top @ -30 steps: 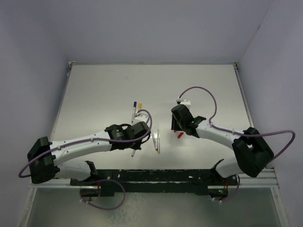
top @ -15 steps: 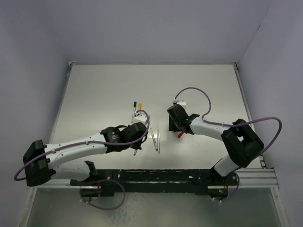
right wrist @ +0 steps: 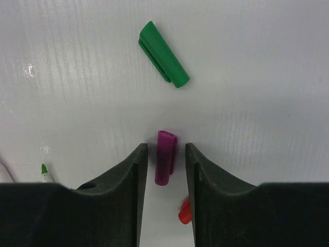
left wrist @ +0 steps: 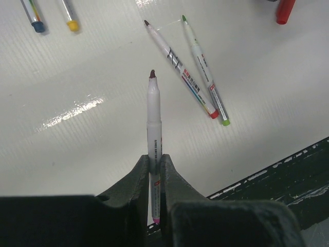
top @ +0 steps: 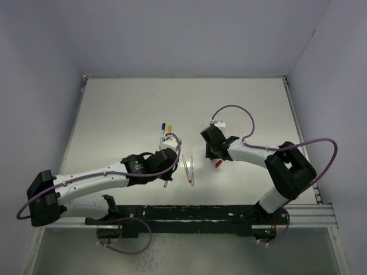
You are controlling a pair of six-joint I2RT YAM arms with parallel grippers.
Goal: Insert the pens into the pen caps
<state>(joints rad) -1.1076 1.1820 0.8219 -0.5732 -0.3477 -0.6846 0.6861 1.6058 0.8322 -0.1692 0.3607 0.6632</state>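
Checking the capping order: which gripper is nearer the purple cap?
Right. The right gripper has its open jaws straddling the purple cap; the left gripper, clamping a pen, sits well off to its left.

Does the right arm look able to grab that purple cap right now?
Probably yes. The right gripper is open, with the purple cap lying between its fingers and nothing over it; the green cap lies well apart.

White table, black front rail
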